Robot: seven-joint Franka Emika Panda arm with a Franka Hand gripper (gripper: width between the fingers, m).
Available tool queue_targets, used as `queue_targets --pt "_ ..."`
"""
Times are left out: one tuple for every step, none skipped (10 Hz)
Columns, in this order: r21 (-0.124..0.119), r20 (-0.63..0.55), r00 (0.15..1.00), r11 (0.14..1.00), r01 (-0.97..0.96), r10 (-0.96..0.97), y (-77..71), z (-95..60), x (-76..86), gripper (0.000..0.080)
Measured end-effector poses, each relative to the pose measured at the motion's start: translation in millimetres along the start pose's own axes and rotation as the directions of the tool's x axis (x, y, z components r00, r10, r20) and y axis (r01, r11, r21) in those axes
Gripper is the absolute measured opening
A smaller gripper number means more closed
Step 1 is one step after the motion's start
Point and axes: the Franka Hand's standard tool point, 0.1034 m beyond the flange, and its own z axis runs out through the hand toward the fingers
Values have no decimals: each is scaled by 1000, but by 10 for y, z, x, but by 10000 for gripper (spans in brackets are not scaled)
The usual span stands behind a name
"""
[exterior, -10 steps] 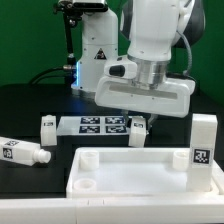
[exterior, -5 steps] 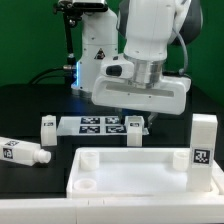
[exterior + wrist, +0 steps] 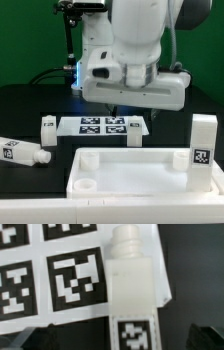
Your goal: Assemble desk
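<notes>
The large white robot arm (image 3: pixel 140 40) fills the upper middle of the exterior view and holds its claw (image 3: pixel 126 108) low over the black desk (image 3: pixel 30 105). In front of the claw, toward the exterior camera, lies the white plastic square tray-like tabletop (image 3: pixel 140 175), hollow side up, with round sockets in its corners. Under the claw, and stretching to the exterior view's left of it, lies the thin flat white marker board (image 3: pixel 95 124). Well to the exterior view's right of the claw a tall white tagged leg (image 3: pixel 203 140) stands upright, at the tabletop's front corner. Well to the exterior view's left a lying white leg (image 3: pixel 22 152) rests on the desk. A short-looking white leg (image 3: pixel 47 132) sits at the board's left end. The white square-section pegged leg (image 3: pixel 130 286) is just below the claw, along the board's edge. In the wrist view the claw is spread. Its dark fingertips (image 3: pixel 40 336) flank that leg's tagged end with gaps on both sides, pinching nothing.
</notes>
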Motion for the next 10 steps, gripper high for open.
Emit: queue_targets --pt "3 44 999 1000 -28 28 -71 -24 -16 649" --pt "-5 118 991 998 -62 62 -115 8 -68 649" --pt "-19 190 977 996 -90 92 -116 6 -71 649" --pt "-31 254 962 995 -98 102 -63 8 -52 649" --pt "-41 317 941 993 -110 117 -8 20 -50 649" --pt "-46 348 929 992 -117 126 25 29 -22 649" --pt "2 384 922 998 -60 54 34 -1 15 649" --pt "34 436 899 997 -74 52 8 -159 96 649" --pt "44 488 872 997 -67 38 -31 -201 148 649" --pt "39 508 860 997 -70 40 -4 -145 176 649"
